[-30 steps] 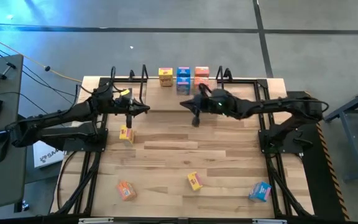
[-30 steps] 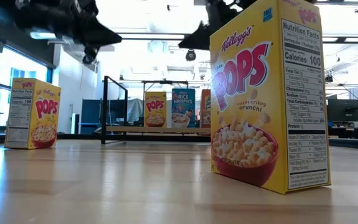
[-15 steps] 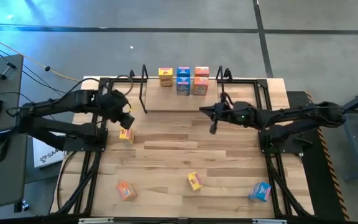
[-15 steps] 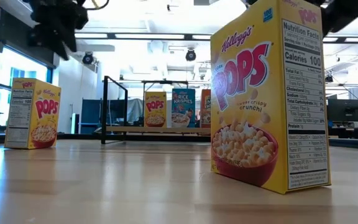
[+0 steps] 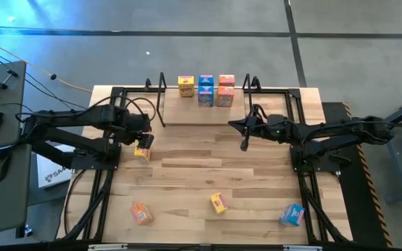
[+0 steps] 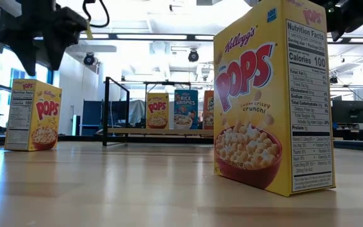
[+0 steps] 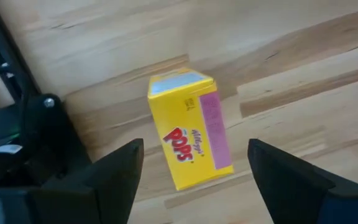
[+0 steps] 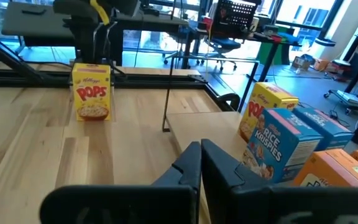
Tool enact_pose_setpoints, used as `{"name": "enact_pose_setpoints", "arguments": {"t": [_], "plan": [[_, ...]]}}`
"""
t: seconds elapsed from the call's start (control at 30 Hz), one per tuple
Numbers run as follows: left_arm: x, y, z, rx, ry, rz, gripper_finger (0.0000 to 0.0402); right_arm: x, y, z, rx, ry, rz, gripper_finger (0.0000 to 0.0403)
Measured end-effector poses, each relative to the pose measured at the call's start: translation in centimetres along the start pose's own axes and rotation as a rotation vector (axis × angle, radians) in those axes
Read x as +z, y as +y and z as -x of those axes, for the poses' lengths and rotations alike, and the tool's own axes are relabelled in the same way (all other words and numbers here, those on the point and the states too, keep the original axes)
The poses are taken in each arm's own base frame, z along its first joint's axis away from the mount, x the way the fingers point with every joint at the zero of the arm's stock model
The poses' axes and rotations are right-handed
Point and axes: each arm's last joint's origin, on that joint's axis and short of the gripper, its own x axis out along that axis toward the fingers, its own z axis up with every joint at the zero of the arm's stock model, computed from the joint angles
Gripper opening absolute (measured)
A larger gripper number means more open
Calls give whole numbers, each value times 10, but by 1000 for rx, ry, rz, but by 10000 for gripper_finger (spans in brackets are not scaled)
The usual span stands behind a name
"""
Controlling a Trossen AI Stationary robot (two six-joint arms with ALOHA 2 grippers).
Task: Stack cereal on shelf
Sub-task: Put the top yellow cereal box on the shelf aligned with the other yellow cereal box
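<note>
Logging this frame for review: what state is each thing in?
Left tool: open, above the yellow box by the left arm, not touching.
Right tool: shut, empty, near the shelf's front edge.
Yellow box: upright on the table.
Shelf: holds boxes along its back, front bare.
Shelf boxes: upright, some standing two deep.
Orange box, second yellow box, blue box: on the table's near part.

Low view: the near Corn Pops box (image 6: 273,94) hides the shelf's (image 6: 162,131) three-o'clock end and most of an orange box (image 6: 208,110). High view: box fronts at the surface's (image 5: 208,174) six o'clock are too small to read.
</note>
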Motion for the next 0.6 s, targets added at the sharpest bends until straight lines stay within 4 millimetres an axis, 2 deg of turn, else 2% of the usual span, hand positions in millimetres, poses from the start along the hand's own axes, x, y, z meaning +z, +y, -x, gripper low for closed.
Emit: {"name": "enact_pose_setpoints", "arguments": {"t": [0.47, 0.6], "plan": [[4, -9, -12, 60, -6, 22, 289, -1, 0, 0, 1, 7, 4, 0], [2, -6, -25, 60, 5, 37, 289, -1, 0, 0, 1, 7, 5, 0]]}}
